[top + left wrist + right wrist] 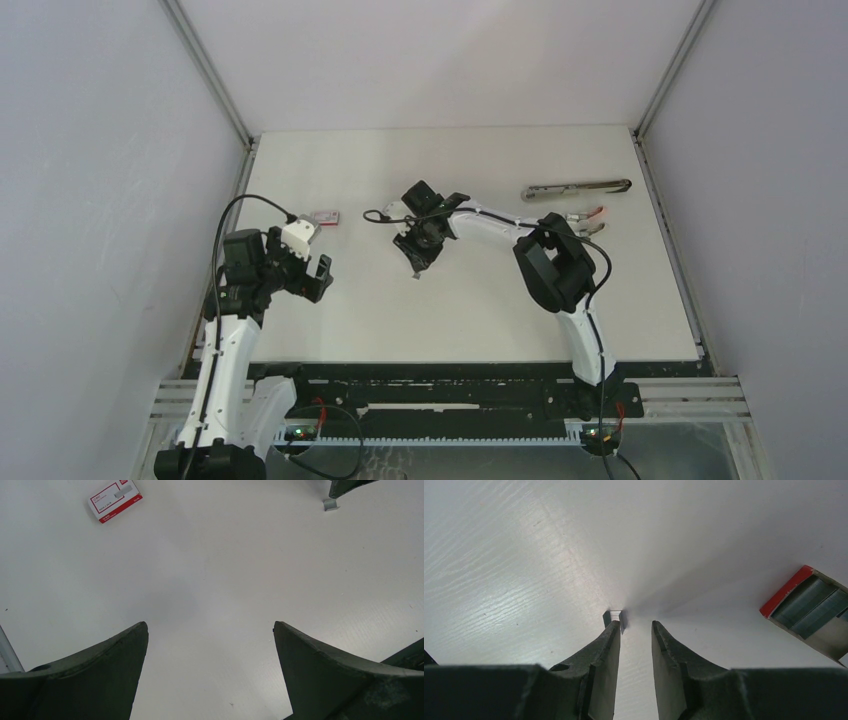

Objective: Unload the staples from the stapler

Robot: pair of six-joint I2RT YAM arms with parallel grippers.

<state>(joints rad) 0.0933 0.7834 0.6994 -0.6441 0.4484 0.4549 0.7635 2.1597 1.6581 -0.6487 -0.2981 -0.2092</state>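
Observation:
A tiny grey strip of staples [614, 616] lies on the white table, right at the tip of my right gripper's left finger. The right gripper [635, 625] is open a little and the gap holds nothing. From above, the right gripper [418, 255] points down at mid-table. The same strip of staples [330, 504] shows under its dark fingertip in the left wrist view. The stapler [575, 190], a long grey metal bar, lies at the back right with a red-tipped piece [588, 215] just in front of it. My left gripper [210, 625] is wide open over bare table, also seen at the left [315, 275].
A small red-and-white box [325, 217] lies near the left arm, also seen as a box [116, 500] in the left wrist view. An open red-edged box [809, 610] full of grey staple rows sits to the left of my right gripper. Grey walls bound the table.

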